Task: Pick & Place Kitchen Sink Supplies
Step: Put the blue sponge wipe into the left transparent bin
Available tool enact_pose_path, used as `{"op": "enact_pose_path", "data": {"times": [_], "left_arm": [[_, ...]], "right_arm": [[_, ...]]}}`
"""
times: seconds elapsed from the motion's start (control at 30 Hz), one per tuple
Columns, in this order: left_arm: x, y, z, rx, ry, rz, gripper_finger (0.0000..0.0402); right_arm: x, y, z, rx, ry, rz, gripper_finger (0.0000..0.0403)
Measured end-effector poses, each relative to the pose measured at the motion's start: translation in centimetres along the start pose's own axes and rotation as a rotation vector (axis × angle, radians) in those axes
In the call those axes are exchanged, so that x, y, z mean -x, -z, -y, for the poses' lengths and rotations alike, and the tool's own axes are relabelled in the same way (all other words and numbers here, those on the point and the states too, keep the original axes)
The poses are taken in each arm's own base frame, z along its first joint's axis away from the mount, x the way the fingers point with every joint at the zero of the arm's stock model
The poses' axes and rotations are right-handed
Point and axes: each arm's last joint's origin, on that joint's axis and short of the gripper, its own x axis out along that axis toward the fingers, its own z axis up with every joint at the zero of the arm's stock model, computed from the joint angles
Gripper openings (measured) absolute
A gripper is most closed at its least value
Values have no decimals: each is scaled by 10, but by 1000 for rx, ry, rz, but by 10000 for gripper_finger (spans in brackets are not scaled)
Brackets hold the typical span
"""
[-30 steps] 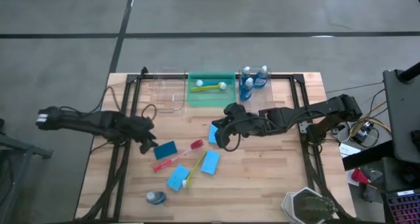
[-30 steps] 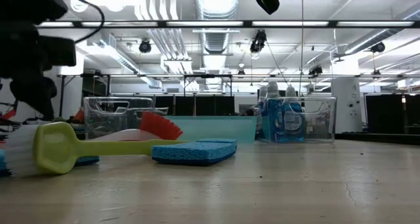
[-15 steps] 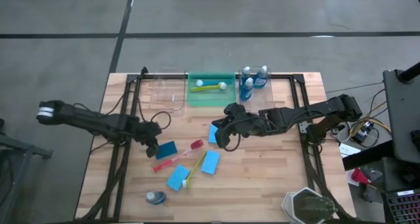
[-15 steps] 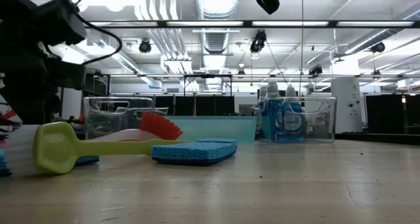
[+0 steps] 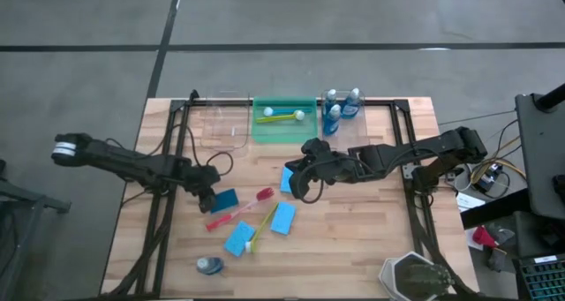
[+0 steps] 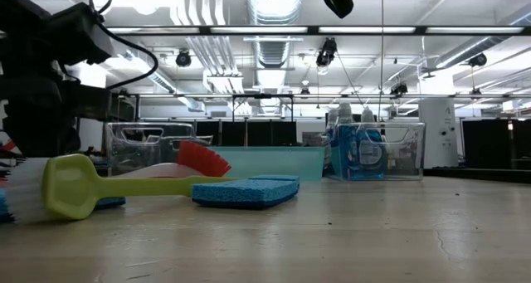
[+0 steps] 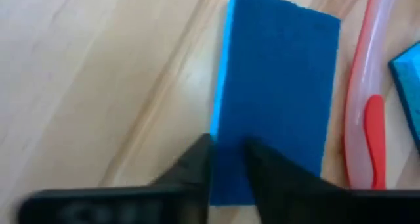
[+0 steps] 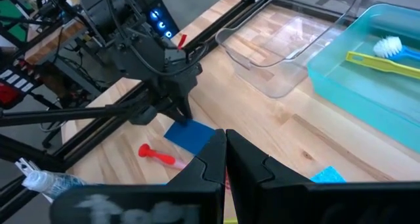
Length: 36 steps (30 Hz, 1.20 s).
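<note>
Blue sponge [image 5: 223, 200] is the thing in hand: it lies flat on the wooden bench [image 5: 353, 239], left of centre in the high view, and the left gripper [image 5: 208, 199] is down at its left end. In the left wrist view the two dark fingers [image 7: 190, 168] stand close on either side of the sponge's near edge [image 7: 275, 99], so the jaws look narrowed onto it, pinching that short end. Whether the grip is fully set I cannot tell, and the sponge is not lifted.

My reading is that the pick step of one sponge is in hand. The next move calls for a straight lift clear of the red dish brush [image 5: 238, 211], which lies just beside the sponge, then a carry toward the upper middle of the frame, where the clear bin [image 5: 222, 124] and the green bin [image 5: 284, 120] stand.

The right gripper [image 5: 305, 188] waits near the centre of the high view with its jaws pressed together, just beside another blue sponge [image 5: 287, 179], holding nothing that I can see.

Much is left: two more sponges [image 5: 282, 218] and a yellow brush [image 5: 261, 229] lie in the lower middle, and a small bottle [image 5: 210, 266] lies at lower left. Bottles of blue liquid [image 5: 340, 107] already stand in the clear bin at upper right.
</note>
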Motion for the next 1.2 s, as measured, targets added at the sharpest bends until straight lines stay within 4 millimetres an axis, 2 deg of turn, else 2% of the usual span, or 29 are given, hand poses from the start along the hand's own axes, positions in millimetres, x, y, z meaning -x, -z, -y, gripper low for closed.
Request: {"op": "enact_pose_path", "data": {"times": [0.07, 0.3, 0.43, 0.67, 0.93, 1.1, 1.2], "left_arm": [[0, 0, 0, -3, 5, 9, 20], [15, -11, 9, -6, 60, 109, 2], [36, -19, 15, 1, 56, 189, 1], [86, -32, 25, -1, -36, 360, 0], [150, -51, 29, 206, -244, 777, 0], [172, -61, 24, 367, -335, 953, 0], [176, -66, 17, 413, -403, 1006, 0]], "right_arm": [[0, 0, 0, -3, 1, 1, 8], [0, 0, 0, -15, 4, 5, 8], [0, -1, 1, -20, 16, 18, 8], [-1, -3, 0, -32, 13, 36, 8], [11, -24, -2, -4, -10, 192, 8], [24, -43, -2, 50, -60, 296, 8], [37, -53, -1, 91, -79, 346, 8]]}}
